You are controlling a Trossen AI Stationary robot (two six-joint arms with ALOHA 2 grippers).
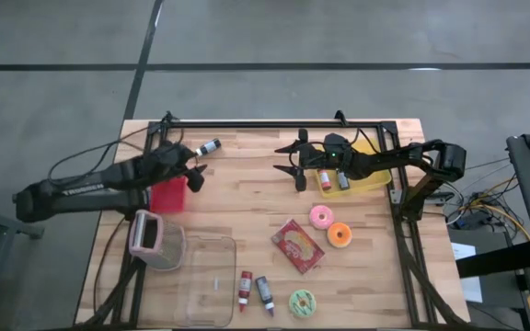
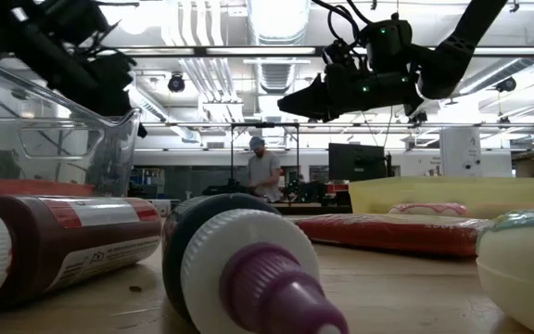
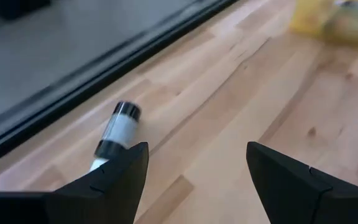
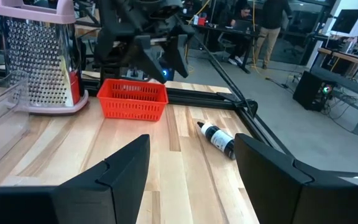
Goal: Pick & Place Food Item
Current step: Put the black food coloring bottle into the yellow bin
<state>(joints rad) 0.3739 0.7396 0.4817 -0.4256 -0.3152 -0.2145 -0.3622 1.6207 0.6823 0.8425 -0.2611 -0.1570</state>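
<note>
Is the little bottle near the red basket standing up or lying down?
Lying down. The small bottle rests on its side on the table, beside the red basket.

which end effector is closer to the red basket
Left. The left end effector hangs open right at the red basket, just past its far right corner in the high view. The right end effector, also open, is well off to the basket's right, beside the yellow tray.

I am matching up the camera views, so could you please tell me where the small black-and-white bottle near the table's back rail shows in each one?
High view: small bottle by the back rail.
Low view: not seen.
Left wrist view: bottle beside the same rail.
Right wrist view: bottle near the rail.
</note>
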